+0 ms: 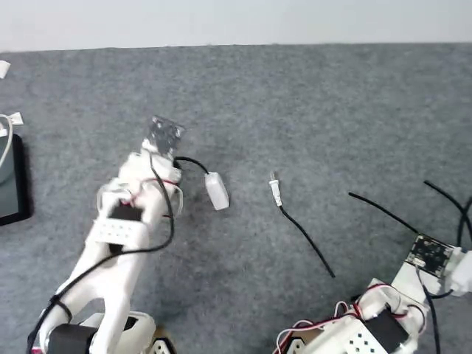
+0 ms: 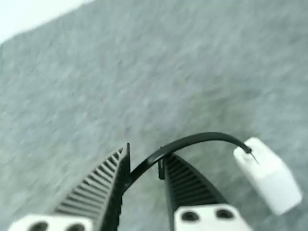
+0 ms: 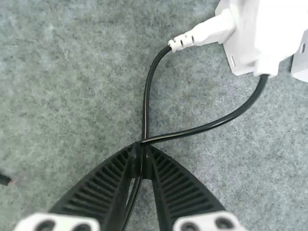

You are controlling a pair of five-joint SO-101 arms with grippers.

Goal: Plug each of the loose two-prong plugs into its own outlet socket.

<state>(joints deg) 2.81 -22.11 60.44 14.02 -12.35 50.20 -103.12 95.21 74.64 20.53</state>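
Observation:
My left gripper (image 2: 143,161) is shut on a black cable (image 2: 192,141) that ends in a white socket block (image 2: 267,175). From above, that block (image 1: 216,190) lies just right of the left gripper (image 1: 171,161). A loose white two-prong plug (image 1: 276,190) lies mid-table, its black cord (image 1: 310,243) trailing toward the front right. My right gripper (image 3: 142,151) is shut on a black cable (image 3: 147,106) where it meets another. That cable's white plug (image 3: 202,33) sits in a white outlet block (image 3: 262,33). The right arm (image 1: 398,306) is at the front right corner.
A dark flat device (image 1: 11,184) with a white cord lies at the left table edge. More black cables (image 1: 383,210) run across the carpet near the right edge. Grey carpet stretches open behind the loose plug up to the pale wall (image 1: 236,22).

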